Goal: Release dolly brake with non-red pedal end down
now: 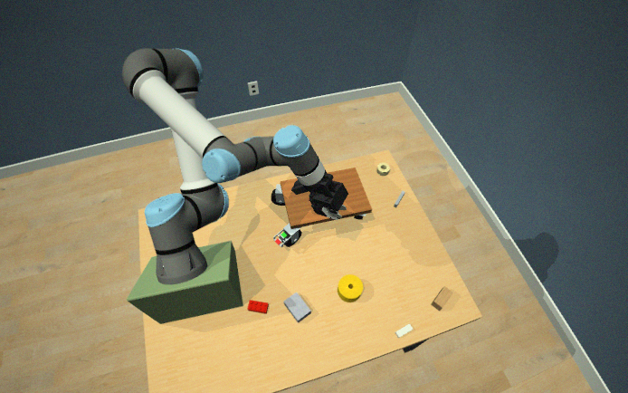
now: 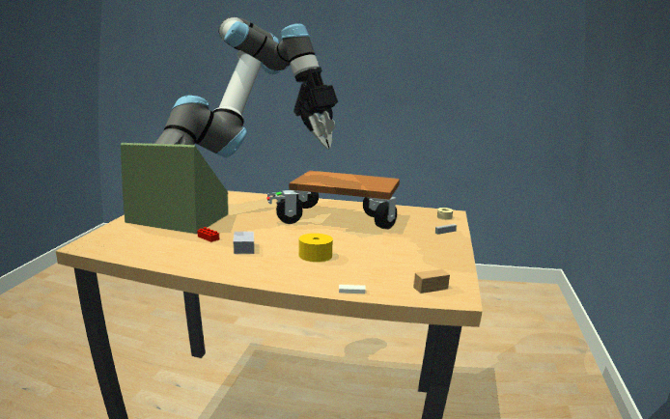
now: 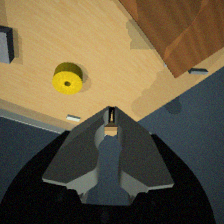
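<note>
The dolly (image 1: 325, 196) is a brown wooden board on black casters; it stands on the table (image 2: 344, 184). One caster (image 1: 288, 237) at its front left corner carries a brake pedal (image 1: 281, 238) with a red end and a green end; the pedal also shows in the exterior view (image 2: 274, 196). Which end is down I cannot tell. My gripper (image 2: 325, 136) is shut and empty, high above the dolly's board, pointing down. In the wrist view the closed fingertips (image 3: 112, 115) hang over the table edge, with the board's corner (image 3: 170, 30) at the top right.
On the table lie a yellow disc (image 1: 349, 287), a red brick (image 1: 257, 306), a grey block (image 1: 297, 306), a brown block (image 1: 442, 297), a white bar (image 1: 404, 330), a grey bar (image 1: 398, 198) and a pale ring (image 1: 383, 168). The green base block (image 1: 187, 285) stands at the left.
</note>
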Robot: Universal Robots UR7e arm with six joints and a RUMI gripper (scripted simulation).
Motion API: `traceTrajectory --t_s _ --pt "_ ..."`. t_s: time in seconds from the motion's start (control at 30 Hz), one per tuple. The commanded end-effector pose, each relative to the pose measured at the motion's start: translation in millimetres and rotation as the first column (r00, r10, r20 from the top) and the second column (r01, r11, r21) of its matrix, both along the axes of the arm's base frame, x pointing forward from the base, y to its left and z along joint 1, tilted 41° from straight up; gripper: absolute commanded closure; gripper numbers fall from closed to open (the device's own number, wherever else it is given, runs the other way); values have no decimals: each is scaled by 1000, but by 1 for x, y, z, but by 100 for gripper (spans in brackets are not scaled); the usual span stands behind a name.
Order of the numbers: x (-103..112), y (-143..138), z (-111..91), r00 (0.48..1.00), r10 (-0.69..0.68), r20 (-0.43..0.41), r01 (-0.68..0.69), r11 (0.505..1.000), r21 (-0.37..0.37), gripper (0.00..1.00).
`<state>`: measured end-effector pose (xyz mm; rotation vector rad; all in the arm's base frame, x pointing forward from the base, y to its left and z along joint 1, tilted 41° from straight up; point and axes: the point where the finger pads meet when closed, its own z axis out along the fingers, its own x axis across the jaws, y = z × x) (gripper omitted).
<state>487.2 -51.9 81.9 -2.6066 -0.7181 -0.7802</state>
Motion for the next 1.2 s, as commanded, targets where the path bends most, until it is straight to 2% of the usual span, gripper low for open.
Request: traceTrajectory --t_s 0.0,0.2,0.4,0.47,0.77,1.17 --pt "-35 15 -3 995 15 -100 -10 999 54 100" --pt "-83 43 -4 973 47 -227 -17 991 132 100" --pt "-119 65 1 946 82 -314 -21 981 193 100" --pt "-119 65 1 946 82 -314 -21 981 193 100" --pt "-148 83 8 920 115 -376 -22 970 243 100" --pt "-153 86 9 915 122 -386 -23 968 252 100"
